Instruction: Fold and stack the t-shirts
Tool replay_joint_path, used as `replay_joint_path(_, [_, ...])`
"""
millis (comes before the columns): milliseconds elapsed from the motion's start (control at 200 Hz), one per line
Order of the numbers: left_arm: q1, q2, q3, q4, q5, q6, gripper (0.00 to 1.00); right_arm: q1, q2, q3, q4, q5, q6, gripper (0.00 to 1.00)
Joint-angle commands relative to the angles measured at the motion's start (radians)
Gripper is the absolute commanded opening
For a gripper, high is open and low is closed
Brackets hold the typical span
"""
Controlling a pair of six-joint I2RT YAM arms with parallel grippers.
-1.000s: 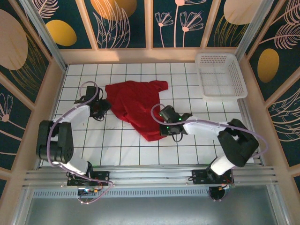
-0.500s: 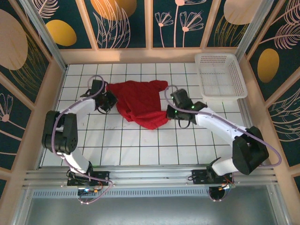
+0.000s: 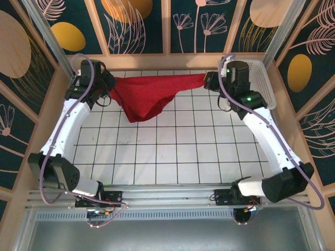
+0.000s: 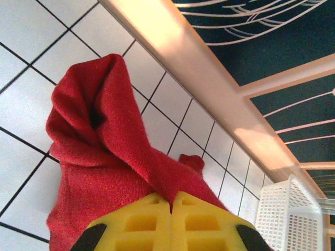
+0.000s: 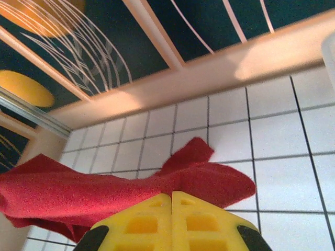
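One red t-shirt (image 3: 149, 97) hangs stretched in the air across the far side of the bench (image 3: 172, 151), around 12 o'clock, its belly sagging toward 11. On one bunched edge the left fingers (image 4: 171, 209) are pinched tight, and the right fingers (image 5: 171, 204) clamp the opposite edge the same way. I'd call this the spreading step, ahead of any fold. Next it wants lowering flat onto the bench, kept taut so it lands smooth. At 2 o'clock sits a white basket (image 3: 264, 86), partly behind the right arm, with nothing showing in the part I can see.
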Motion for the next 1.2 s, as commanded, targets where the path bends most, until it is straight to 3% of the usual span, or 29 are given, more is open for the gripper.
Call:
replay_joint_path(0, [0.007,-0.076,0.036,-0.054,-0.053,0.024,0.00,-0.018,-0.072,0.046,0.024,-0.057,-0.039,0.00])
replay_joint_path(275, [0.007,-0.256,-0.040,0.068,0.065,-0.013,0.01,-0.017,-0.284,-0.037,0.076,-0.079,-0.005,0.00])
replay_joint_path(480, [0.007,-0.332,-0.113,0.196,0.068,-0.034,0.09,-0.024,-0.305,-0.015,0.062,-0.052,0.025,0.00])
replay_joint_path(611, [0.007,-0.194,-0.100,0.164,0.064,-0.027,0.00,-0.089,-0.145,0.024,-0.026,-0.031,0.080,0.00])
replay_joint_path(751, [0.021,0.072,-0.013,0.239,0.128,0.017,0.00,-0.202,0.094,0.016,0.026,-0.152,0.157,0.00])
replay_joint_path(796, [0.023,0.168,0.052,0.247,0.161,0.037,0.10,-0.219,0.167,0.030,0.030,-0.155,0.158,0.00])
replay_joint_path(836, [0.023,0.246,0.128,0.237,0.184,0.058,0.28,-0.235,0.235,0.056,0.013,-0.148,0.161,0.00])
replay_joint_path(896, [0.022,0.338,0.223,0.195,0.192,0.086,0.47,-0.245,0.314,0.099,-0.020,-0.138,0.152,0.25])
replay_joint_path(951, [0.022,0.352,0.251,0.168,0.177,0.105,0.53,-0.235,0.346,0.119,-0.035,-0.122,0.130,0.44])
replay_joint_path(986, [0.022,0.336,0.231,0.160,0.161,0.118,0.56,-0.216,0.348,0.118,-0.042,-0.104,0.114,0.50])
replay_joint_path(1056, [0.022,0.273,0.138,0.142,0.133,0.142,0.57,-0.161,0.328,0.078,-0.044,-0.061,0.078,0.56])
replay_joint_path(1196, [0.022,0.109,-0.156,0.124,0.166,0.126,0.56,0.000,0.265,-0.085,-0.027,-0.005,0.034,0.53])
